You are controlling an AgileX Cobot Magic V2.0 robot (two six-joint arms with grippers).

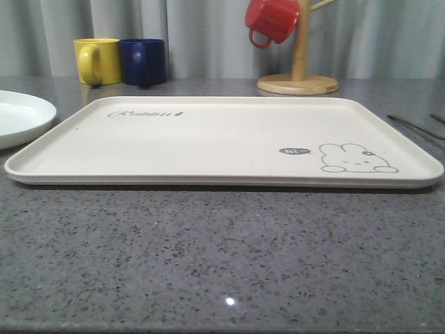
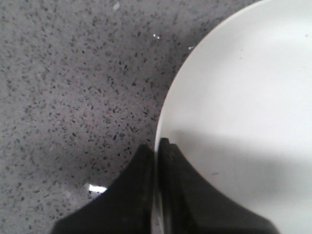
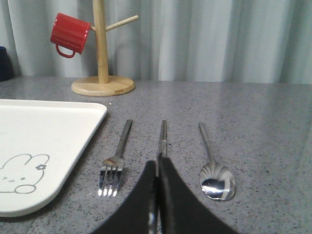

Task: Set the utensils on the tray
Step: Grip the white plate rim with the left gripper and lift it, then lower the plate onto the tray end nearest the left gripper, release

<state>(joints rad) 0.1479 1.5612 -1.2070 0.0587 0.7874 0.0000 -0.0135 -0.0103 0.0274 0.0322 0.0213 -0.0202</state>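
Lying bare on grey tabletop point(image 1: 222, 257): cream tray point(image 1: 222, 139). Right of tray, in a row on tabletop: fork point(image 3: 115, 161), knife point(image 3: 163, 136), spoon point(image 3: 214, 168). Right gripper point(image 3: 157, 168) fingers clenched, over near end of knife. Left gripper point(image 2: 157, 146) fingers clenched at white plate point(image 2: 243, 107) rim, left of tray. Far side: yellow mug point(image 1: 96, 60), blue mug point(image 1: 144, 61), red mug point(image 1: 272, 19) on wooden rack point(image 1: 299, 69).
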